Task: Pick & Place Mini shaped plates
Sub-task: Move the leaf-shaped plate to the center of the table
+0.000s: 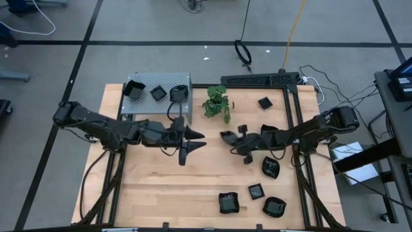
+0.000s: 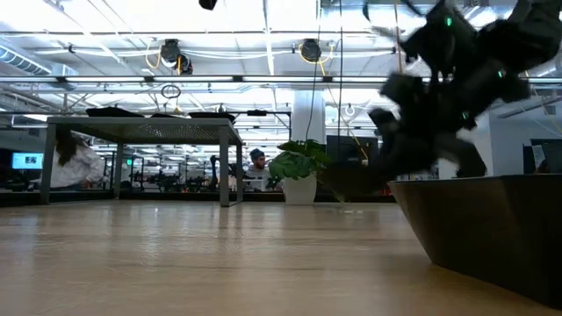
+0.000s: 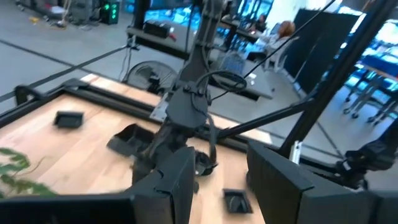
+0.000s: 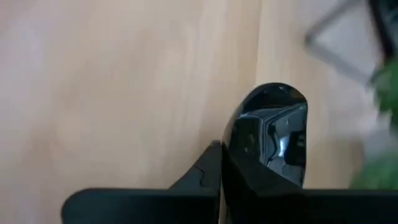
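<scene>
Mini shaped plate (image 4: 273, 134) pinched by one rim in right tool (image 4: 221, 165) above worktop (image 4: 112, 87), glossy, liable to slip if swung; left tool (image 1: 193, 140) part-open, empty.

Left arm reaches inward over mid-table, left gripper (image 1: 196, 142) fingers parted, empty. Right arm extends from the table's right edge toward centre, right gripper (image 1: 226, 136) clamped on a mini shaped plate (image 4: 273, 134).

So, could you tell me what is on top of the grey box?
Three black plates sit on the perforated box; anything underneath is hidden.
</scene>
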Available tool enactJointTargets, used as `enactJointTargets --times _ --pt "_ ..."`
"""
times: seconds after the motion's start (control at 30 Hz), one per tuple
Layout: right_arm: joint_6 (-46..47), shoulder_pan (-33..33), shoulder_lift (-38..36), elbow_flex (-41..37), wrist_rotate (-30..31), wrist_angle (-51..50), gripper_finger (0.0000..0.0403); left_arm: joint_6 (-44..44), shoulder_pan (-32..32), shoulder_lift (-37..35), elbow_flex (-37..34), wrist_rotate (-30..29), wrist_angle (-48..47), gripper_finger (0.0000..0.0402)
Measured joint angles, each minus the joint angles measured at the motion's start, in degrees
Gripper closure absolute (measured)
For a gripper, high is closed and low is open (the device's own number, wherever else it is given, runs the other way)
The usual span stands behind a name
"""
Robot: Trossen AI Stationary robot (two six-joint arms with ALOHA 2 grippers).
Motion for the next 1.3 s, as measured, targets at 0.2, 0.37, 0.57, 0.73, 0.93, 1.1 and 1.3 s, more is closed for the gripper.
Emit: enactJointTargets --times 0.2,0.37,0.57,0.73,0.93,1.1,1.3 --pt "-1.51 2.90 6.98 9.56 -2.50 3.29 0.0402 0.06 -1.47 0.00 0.00 0.00 2.75 0.0252" --pt "-3.44 2.74 17.85 18.11 -5.75 8.95 0.0402 0.03 -2.58 0.00 0.00 0.02 2.72 0.0252" --pt "-5.58 1.84 28.53 28.74 -7.95 9.40 0.0403 -0.43 -3.72 0.00 0.00 0.02 2.68 0.0252" --pt "-6.22 0.45 33.21 33.72 -7.93 9.60 0.0401 -0.53 -4.72 0.00 0.00 0.02 2.56 0.0252" --pt "-3.21 -1.39 34.18 34.27 -7.89 8.66 0.0378 -0.51 -5.22 -0.02 0.00 0.04 2.22 0.0252" --pt "-1.69 -2.20 34.24 34.29 -7.82 8.01 0.0338 -0.32 -5.20 -0.01 0.00 0.04 2.15 0.0252" --pt "-1.30 -1.49 33.32 34.28 -7.80 6.23 0.0284 0.04 -5.20 -0.02 0.00 0.32 0.13 0.0252"
